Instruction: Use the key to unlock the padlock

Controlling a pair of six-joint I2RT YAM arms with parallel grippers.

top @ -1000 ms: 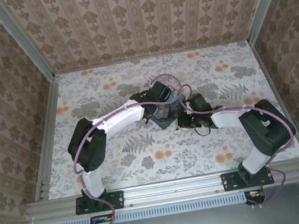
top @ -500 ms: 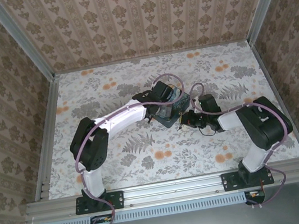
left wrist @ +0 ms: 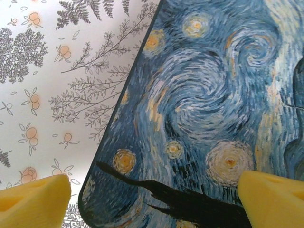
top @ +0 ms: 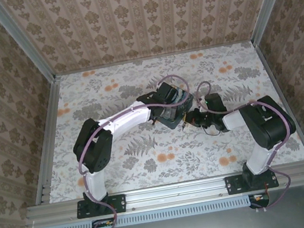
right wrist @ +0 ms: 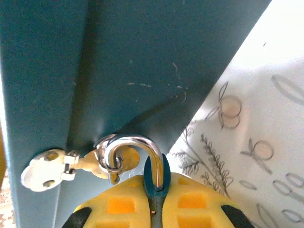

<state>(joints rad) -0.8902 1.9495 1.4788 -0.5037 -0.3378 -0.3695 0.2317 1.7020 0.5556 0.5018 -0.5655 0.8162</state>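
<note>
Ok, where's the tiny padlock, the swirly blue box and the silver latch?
padlock (right wrist: 156, 167): right wrist view, shiny loop just above its blue body.
swirly blue box (left wrist: 199, 95): left wrist view, middle of the painted lid.
silver latch (right wrist: 42, 175): right wrist view, round plate on the box's side.

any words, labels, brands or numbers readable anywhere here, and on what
None can be read. The swirl-painted box lid carries only painted stars and swirls. The padlock shows no stamp or brand on the part in view. The flowered table cover and the patterned walls bear no lettering.
</note>
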